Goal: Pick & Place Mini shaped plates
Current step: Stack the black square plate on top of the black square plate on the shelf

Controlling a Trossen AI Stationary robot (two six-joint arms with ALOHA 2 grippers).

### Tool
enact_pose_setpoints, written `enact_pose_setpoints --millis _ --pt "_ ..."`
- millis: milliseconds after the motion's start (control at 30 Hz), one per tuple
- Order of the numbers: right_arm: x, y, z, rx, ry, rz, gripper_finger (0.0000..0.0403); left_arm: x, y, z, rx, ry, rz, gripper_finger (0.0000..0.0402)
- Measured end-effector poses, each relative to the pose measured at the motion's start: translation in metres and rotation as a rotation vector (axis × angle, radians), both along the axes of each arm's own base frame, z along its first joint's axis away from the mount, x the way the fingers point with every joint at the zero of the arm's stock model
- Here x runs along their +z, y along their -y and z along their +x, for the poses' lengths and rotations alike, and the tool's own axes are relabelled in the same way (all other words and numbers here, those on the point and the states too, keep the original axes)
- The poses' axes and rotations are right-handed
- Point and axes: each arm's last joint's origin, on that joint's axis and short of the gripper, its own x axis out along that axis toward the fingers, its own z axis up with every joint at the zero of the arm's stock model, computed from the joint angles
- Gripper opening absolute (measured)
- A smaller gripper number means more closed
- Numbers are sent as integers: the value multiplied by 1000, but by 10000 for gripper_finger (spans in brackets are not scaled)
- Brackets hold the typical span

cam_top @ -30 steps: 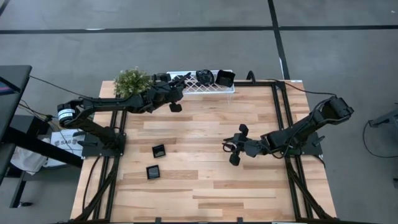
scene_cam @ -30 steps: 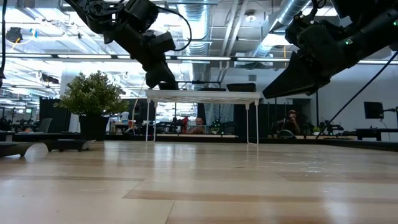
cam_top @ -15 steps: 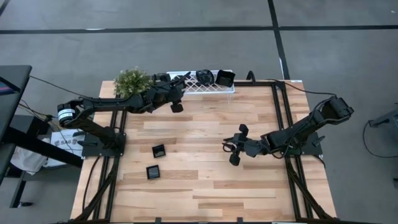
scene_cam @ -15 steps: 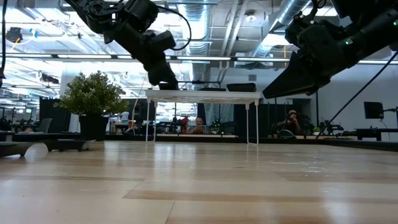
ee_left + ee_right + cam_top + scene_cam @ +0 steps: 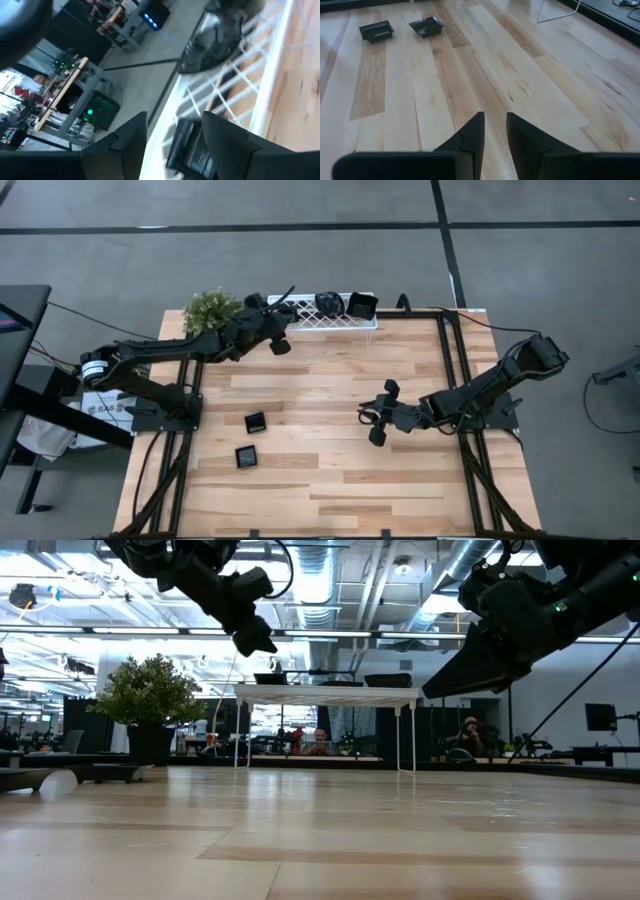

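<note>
"SAB" lettering beside left arm base.

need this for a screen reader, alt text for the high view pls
Overhead view: the left gripper hovers, jaws open, at a white rack holding black plates; two more lie on the wooden table.

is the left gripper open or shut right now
Open and empty. In the left wrist view the left gripper shows a clear gap between its two fingers, nothing between them, above the white rack and a black plate there.

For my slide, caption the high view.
Left gripper beside white lattice rack; two small square black plates on wooden table.
</note>
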Motion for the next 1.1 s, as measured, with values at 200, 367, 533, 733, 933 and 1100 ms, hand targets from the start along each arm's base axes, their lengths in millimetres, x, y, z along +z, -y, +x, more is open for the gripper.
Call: enact_pose_setpoints --millis 200,367,533,733,933,1100 --pt "0 0 0 0 4 2 76 -9 -2 2 52 -56 32 177" --pt "0 0 0 -3 6 3 76 1 -10 4 142 11 132 162" --pt "1 2 1 -7 6 3 76 11 -16 5 129 112 163 150" --pt "0 1 1 -4 6 5 76 -2 -28 8 136 88 154 139" --pt "0 1 1 -4 5 5 76 -18 -40 15 125 30 217 132" --pt "0 1 1 -3 3 3 76 -23 -43 18 122 30 235 131"
